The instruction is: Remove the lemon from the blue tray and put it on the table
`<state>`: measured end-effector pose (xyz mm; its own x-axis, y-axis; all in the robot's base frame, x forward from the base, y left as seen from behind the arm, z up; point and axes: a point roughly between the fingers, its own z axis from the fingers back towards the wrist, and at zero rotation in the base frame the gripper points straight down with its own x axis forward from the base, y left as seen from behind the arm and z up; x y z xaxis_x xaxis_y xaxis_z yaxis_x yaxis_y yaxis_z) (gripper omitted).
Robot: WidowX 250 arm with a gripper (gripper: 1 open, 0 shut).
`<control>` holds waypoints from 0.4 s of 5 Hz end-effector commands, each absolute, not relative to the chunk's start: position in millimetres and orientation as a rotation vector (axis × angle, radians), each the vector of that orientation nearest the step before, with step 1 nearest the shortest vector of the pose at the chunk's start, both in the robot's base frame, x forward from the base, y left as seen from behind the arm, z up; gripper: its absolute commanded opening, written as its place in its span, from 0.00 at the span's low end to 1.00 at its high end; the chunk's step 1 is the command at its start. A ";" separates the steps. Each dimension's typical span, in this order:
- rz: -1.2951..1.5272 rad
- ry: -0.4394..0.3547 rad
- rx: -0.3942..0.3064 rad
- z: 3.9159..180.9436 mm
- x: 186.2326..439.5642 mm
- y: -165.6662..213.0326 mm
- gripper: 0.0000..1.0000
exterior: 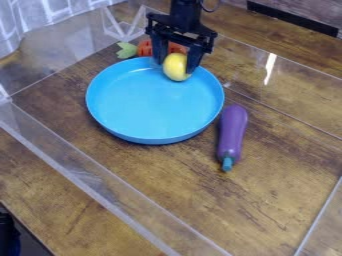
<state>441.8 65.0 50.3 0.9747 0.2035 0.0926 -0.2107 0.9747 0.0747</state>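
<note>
I judge the step in hand to be taking hold of the lemon [175,67], which lies at the far edge of the blue tray [154,105], right by the gripper [177,55]. To do this well, I want to centre the fingers on the fruit's sides before closing, low enough to catch its widest part, because a pinch on the smooth upper curve could squirt it back across the tray. I should close gently, watch whether it turns, then lift straight up until it clears the rim before travelling sideways. The carrot [144,47] sits just beside the fingers, so I would keep the opening move small on that side. For the release, I favour the table [254,210] on the near side, away from the eggplant [233,134], and a low set-down, since a round fruit may roll on the glossy sheet. As for pose, the arm comes in from the top of my view, reaching down over the far rim, with its dark jaws spread apart on either side of the lemon. From this camera I cannot tell whether either finger touches the skin.
</note>
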 end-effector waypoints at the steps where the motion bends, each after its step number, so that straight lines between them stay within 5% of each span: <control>1: 0.183 -0.092 0.079 50.5 444.0 50.5 0.00; 2: 0.179 -0.088 0.078 49.5 444.2 47.6 0.00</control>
